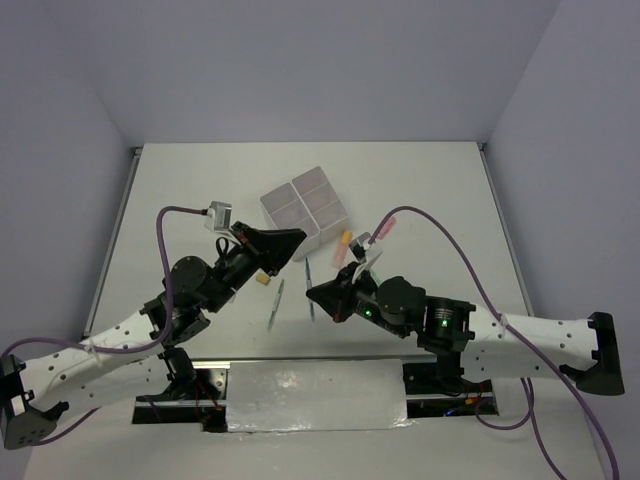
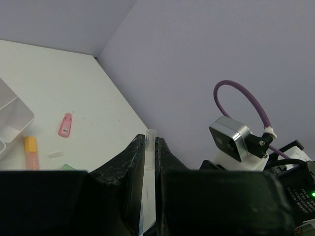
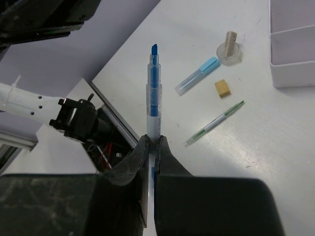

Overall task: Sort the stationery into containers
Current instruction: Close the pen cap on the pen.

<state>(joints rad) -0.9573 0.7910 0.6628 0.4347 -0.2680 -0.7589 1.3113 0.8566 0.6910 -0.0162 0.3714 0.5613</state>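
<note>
Entry, carry step: your right end effector (image 3: 152, 143) pinches a blue pen (image 3: 154, 98), tip bare, above the worktop (image 1: 200, 190) on the near side of the organiser (image 1: 305, 205), and your left end effector (image 2: 150, 147) pinches a clear tube (image 2: 150, 133); the next move likely calls for carrying each over its proper compartment before release.

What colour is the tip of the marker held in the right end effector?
Blue; the marker shows best in the right wrist view.

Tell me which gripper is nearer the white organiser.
Left. The left gripper, shut on a clear pen, is right beside the organiser's near-left wall. The right gripper, shut on a blue pen, is farther off toward the arm bases.
</note>
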